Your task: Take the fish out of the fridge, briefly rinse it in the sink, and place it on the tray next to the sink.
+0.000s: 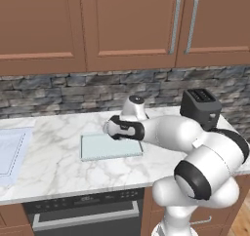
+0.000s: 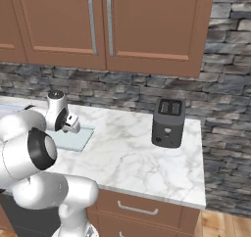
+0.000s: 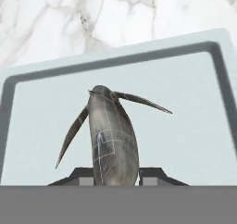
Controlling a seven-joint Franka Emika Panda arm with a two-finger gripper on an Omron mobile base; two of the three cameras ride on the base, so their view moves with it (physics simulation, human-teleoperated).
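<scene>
Fingertips (image 3: 152,174) of my gripper (image 3: 115,177) sit narrow at the frame's bottom centre, clamped on the fish (image 3: 112,137), which rises mid-frame over the tray (image 3: 194,126); I see marble counter (image 3: 69,19) above.

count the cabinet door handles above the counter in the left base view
2: both are vertical silver bars side by side on the upper cabinet doors at top right, the left handle and the right handle. More may lie outside the frame.
</scene>
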